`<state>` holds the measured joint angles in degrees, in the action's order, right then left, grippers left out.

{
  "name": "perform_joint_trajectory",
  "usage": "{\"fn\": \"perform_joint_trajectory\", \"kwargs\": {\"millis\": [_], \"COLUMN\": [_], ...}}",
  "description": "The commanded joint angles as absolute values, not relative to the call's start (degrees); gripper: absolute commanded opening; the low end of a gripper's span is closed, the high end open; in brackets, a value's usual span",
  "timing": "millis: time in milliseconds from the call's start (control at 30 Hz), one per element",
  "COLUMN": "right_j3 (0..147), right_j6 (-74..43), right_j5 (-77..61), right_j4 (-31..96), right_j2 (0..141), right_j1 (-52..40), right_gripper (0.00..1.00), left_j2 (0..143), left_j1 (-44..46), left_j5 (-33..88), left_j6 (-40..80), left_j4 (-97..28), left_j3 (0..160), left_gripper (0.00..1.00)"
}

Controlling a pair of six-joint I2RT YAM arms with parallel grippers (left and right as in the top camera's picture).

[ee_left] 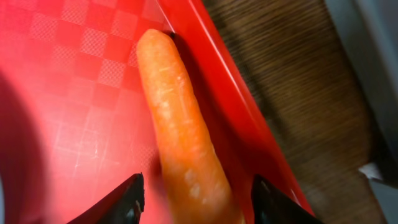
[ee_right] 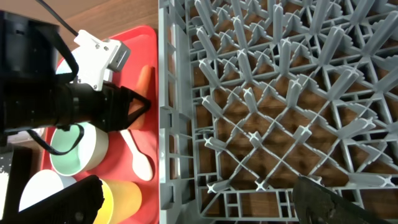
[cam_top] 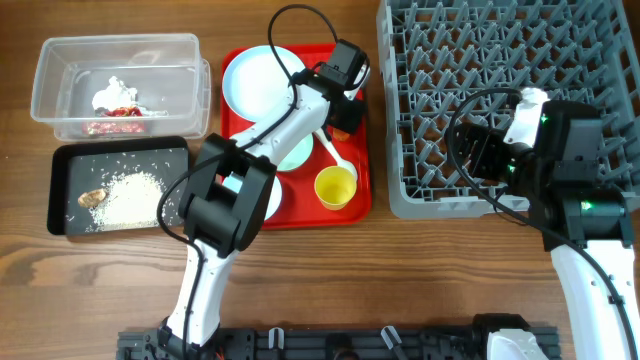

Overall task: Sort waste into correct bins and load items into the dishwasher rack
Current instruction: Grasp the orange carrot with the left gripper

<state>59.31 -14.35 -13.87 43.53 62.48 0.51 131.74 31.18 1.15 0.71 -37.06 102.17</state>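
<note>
the left fingers (ee_left: 199,200) stand open astride the carrot (ee_left: 180,137), one tip on either side of its thicker end, with a narrow gap showing at each side; they grip nothing. the carrot lies flat on the red tray (ee_left: 74,93), along the tray's right rim and just beside it, in the far half; its rounded end points away from the fingers. on the same tray sit the plate (cam_top: 255,80) at the far left, the spoon (cam_top: 335,152) near the carrot, and the yellow cup (cam_top: 335,187) at the near right corner. the right fingers (ee_right: 196,186) are spread wide and empty, hovering over the near left part of the rack (ee_right: 249,93), which stands on the bench (cam_top: 450,280) just right of the red tray; whether they touch the pegs i cannot tell.
</note>
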Motion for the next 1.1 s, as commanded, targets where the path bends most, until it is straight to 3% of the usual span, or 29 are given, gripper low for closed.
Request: {"fn": "perform_joint_trajectory", "kwargs": {"millis": [0,200,333,533,800,1067], "right_j3": [60.42,60.42,60.42,60.42,60.42,60.42], "right_j6": [-14.96,-14.96,-14.98,-14.96,-15.00,-14.98], "right_j5": [-12.93,-12.91,-12.91,-12.93,-12.93,-12.91], "right_j4": [43.64,43.64,43.64,43.66,43.57,43.55], "right_j2": [62.92,62.92,62.92,62.92,62.92,62.92], "right_j1": [0.30,0.30,0.30,0.30,0.30,0.30], "right_gripper": [1.00,1.00,1.00,1.00,1.00,1.00], "left_j2": [135.06,135.72,135.72,134.72,128.07,115.61], "left_j1": [31.29,31.24,31.22,31.22,31.00,27.53], "left_j5": [0.49,0.36,0.32,-2.66,-3.38,-4.62], "left_j6": [0.43,0.43,0.43,0.45,1.23,9.34], "left_j4": [-36.12,-34.85,-34.65,-35.14,-35.77,-41.85], "left_j3": [102.43,102.43,102.43,102.45,102.45,102.45], "left_gripper": [0.50,0.39,0.23,0.13,0.11,0.11]}}
